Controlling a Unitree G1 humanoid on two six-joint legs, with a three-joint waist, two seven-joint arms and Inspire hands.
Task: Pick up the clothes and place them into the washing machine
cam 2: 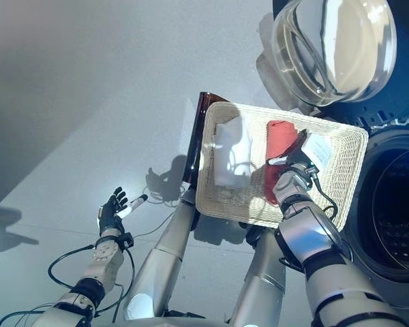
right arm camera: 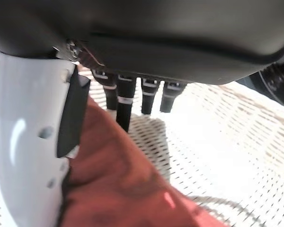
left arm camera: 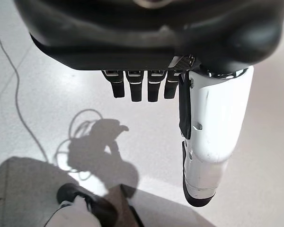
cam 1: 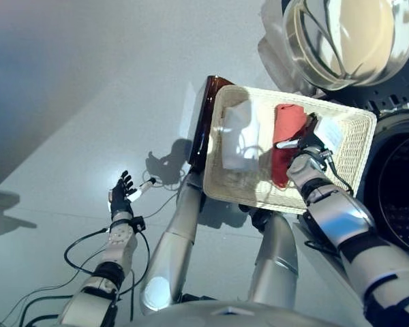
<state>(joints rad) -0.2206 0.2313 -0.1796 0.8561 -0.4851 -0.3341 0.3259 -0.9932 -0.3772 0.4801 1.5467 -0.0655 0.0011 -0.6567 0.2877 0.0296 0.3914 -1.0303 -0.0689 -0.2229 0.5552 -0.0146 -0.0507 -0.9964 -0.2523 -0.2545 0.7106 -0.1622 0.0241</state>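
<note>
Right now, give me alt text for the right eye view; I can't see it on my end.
The right hand reaches into a white woven basket, over a red cloth lying beside a white cloth. The washing machine stands open to the right, its round glass door swung out above the basket. The left hand hangs open over the grey floor.

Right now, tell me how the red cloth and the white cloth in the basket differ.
The red cloth is a narrow strip; the white cloth looks broader and bulkier. The red cloth lies right under the right hand, whose thumb and fingers are beside it; the white cloth lies apart, with no hand near it. Both lie crosswise in the basket.
</note>
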